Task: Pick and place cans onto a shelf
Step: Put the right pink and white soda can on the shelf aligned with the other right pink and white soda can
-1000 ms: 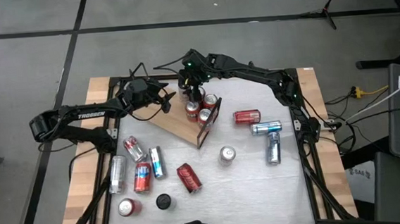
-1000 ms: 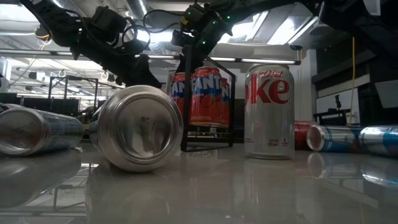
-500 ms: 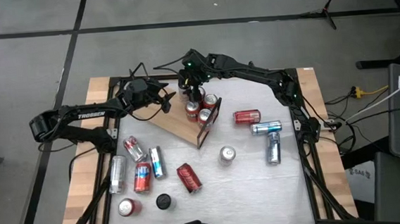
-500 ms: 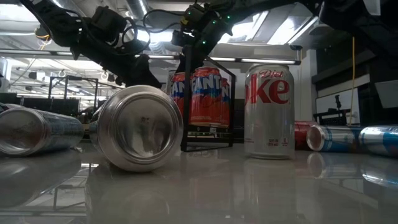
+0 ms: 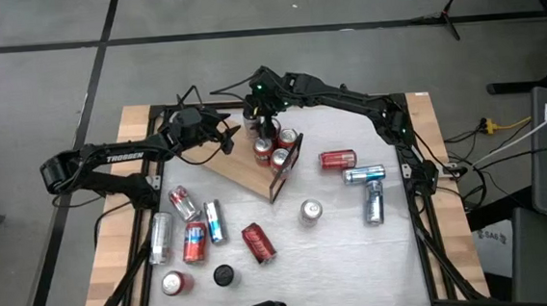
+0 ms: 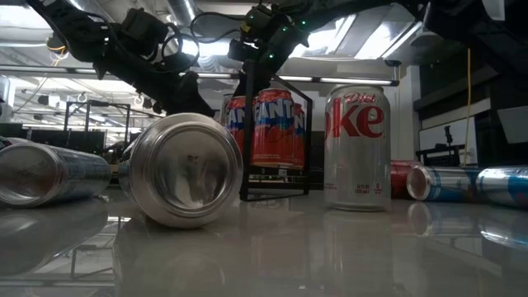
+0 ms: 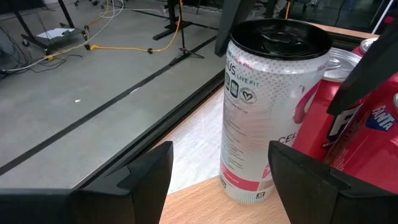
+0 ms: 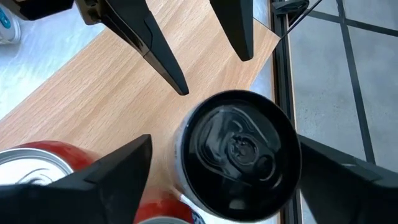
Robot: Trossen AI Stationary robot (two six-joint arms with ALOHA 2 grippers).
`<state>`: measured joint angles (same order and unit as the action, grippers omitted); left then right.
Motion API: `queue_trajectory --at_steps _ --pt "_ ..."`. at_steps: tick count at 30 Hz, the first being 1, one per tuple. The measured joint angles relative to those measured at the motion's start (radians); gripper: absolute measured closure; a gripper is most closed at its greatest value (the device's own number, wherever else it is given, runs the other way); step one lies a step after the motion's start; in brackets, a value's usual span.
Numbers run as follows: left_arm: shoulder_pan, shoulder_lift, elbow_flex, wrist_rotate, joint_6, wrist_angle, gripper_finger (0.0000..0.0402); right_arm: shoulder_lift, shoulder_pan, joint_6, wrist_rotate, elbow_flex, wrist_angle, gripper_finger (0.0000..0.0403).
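The shelf [image 5: 246, 174] is a wooden board with a black frame, lying on the white table. A white slim can with a black top [image 7: 261, 118] stands upright on the board's far corner, beside red cans [image 5: 279, 155]. My right gripper [image 8: 224, 142] is above this can, pointing steeply down, open, with one finger on either side of its top [image 8: 239, 149]. My left gripper [image 7: 221, 149] is open and nearly level, just to the can's left in the high view [image 5: 229, 137], with nothing between its fingers.
Several cans lie loose on the table: a group at the left [image 5: 187, 227], a red one [image 5: 258, 243], and some at the right [image 5: 362, 176]. A silver can [image 5: 310, 211] stands upright. A can with a black top [image 5: 224, 274] sits near the front edge.
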<state>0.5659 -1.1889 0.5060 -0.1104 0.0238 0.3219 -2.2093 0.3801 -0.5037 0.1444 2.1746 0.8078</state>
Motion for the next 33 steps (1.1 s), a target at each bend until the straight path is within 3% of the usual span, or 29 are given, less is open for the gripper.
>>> queue_trajectory --at_steps 6,17,33 --pt "0.0 0.0 0.0 0.0 0.0 0.0 0.0148 0.0 0.0 0.0 -0.002 0.0 0.0 0.0005" --pt "0.0 0.0 0.0 0.0 0.0 0.0 0.0148 0.009 0.0 0.0 -0.002 0.005 0.006 0.0012" --pt "0.0 0.0 0.0 -0.003 0.0 0.0 0.0148 0.035 -0.001 0.001 -0.003 0.174 0.096 0.0013"
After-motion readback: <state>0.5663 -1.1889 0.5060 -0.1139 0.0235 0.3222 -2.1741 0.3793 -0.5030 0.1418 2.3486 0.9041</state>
